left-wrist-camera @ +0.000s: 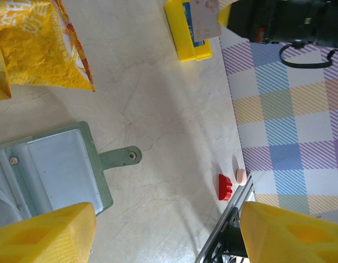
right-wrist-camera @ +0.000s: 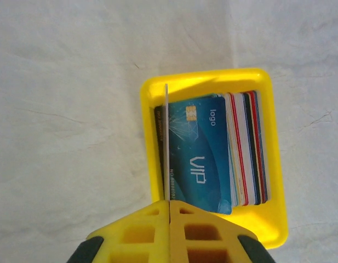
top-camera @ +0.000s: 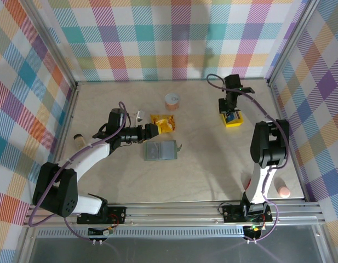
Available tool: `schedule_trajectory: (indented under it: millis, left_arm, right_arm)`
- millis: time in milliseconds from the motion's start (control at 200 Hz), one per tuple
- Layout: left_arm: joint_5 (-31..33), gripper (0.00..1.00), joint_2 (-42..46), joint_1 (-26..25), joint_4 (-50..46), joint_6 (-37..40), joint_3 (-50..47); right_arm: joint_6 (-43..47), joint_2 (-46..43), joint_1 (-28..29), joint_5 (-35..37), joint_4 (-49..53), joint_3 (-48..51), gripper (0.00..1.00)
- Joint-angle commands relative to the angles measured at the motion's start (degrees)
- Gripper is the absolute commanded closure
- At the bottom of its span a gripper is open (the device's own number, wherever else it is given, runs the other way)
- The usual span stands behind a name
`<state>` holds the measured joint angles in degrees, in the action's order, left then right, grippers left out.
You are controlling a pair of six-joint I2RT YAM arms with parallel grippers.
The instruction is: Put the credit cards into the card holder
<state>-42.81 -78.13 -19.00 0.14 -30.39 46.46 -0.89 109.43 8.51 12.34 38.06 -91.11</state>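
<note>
my right gripper (right-wrist-camera: 169, 207) is pinched shut on one card (right-wrist-camera: 166, 137), held edge-on over the yellow tray (right-wrist-camera: 207, 76) where the other credit cards (right-wrist-camera: 212, 159) sit stacked. i'd lift straight up to clear the stack, then carry it to the open card holder (top-camera: 159, 150) mid-table, which lies just beside my left gripper (left-wrist-camera: 169, 235), its jaws wide apart and empty.
</note>
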Motion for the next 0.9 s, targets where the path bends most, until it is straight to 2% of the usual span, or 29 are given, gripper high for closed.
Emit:
schedule_trajectory:
  millis: [0,265,455,650,895]
  left_arm:
    - [-0.08,0.31,2.30,-0.33,1.41,-0.63,-0.15]
    - [-0.85,0.31,5.21,-0.91,5.08,-5.04,-1.64]
    - [-2.01,0.32,7.43,-1.98,15.57,-15.00,-4.67]
    - [-2.46,0.33,9.34,-4.55,28.39,-26.53,-6.97]
    - [0.18,0.33,12.79,-7.73,35.92,-33.18,-6.93]
  right_arm:
    - [-3.38,-4.03,-0.43,-3.91,-1.40,1.52,1.00]
    - [-7.22,-14.02,-0.43,-8.41,-2.56,5.86,1.00]
    - [-11.87,-23.49,-0.43,-15.12,-2.90,10.57,1.00]
    - [-19.12,-35.22,-0.34,-26.46,-5.60,17.11,1.00]
    - [-30.81,-49.15,-0.25,-40.90,-11.59,24.03,1.00]
